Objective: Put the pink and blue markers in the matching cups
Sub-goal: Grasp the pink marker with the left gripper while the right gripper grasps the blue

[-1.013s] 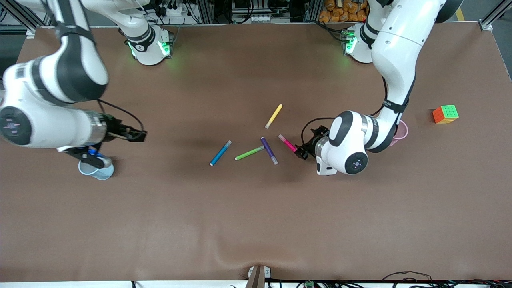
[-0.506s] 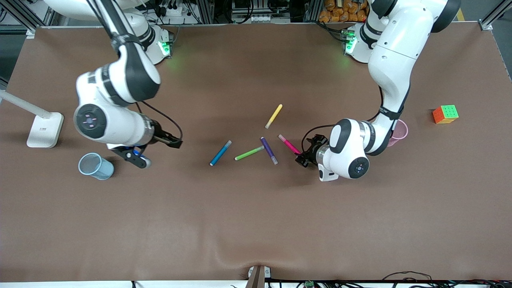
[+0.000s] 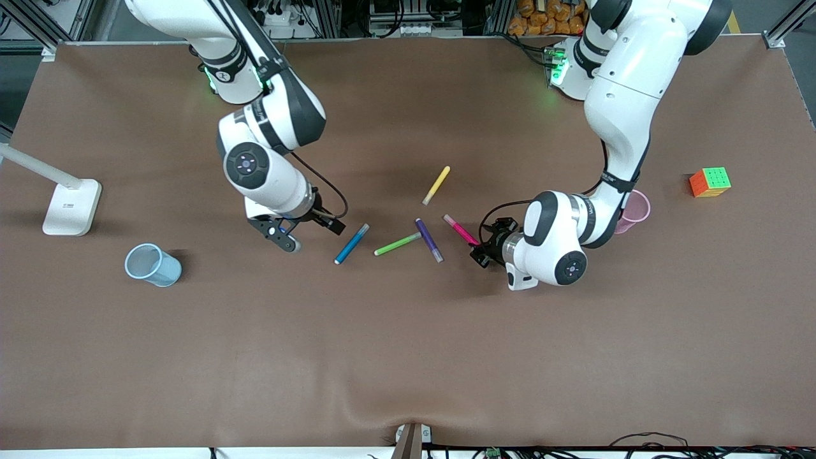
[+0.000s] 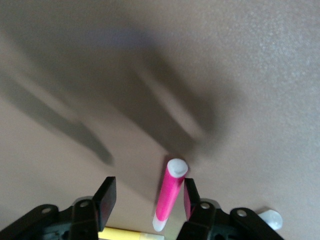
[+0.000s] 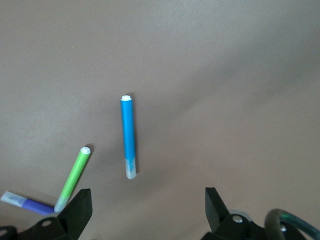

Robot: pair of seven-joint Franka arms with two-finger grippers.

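The pink marker (image 3: pixel 460 229) lies on the table with one end between the fingers of my left gripper (image 3: pixel 480 250). In the left wrist view the pink marker (image 4: pixel 171 195) rests against one finger while the other finger stands apart from it, so my left gripper (image 4: pixel 148 192) is open around it. The blue marker (image 3: pixel 351 244) lies flat, toward the right arm's end of the marker group. My right gripper (image 3: pixel 307 233) hangs open beside it, nothing between its fingers (image 5: pixel 82 202). The blue cup (image 3: pixel 153 265) stands at the right arm's end. The pink cup (image 3: pixel 635 211) is partly hidden by the left arm.
A green marker (image 3: pixel 397 243), a dark purple marker (image 3: pixel 429 240) and a yellow marker (image 3: pixel 437 185) lie between the blue and pink ones. A colour cube (image 3: pixel 709 182) sits near the left arm's end. A white lamp base (image 3: pixel 70 205) stands at the right arm's end.
My right arm has swung from over the blue cup to beside the blue marker. My left gripper's fingers have narrowed around the pink marker.
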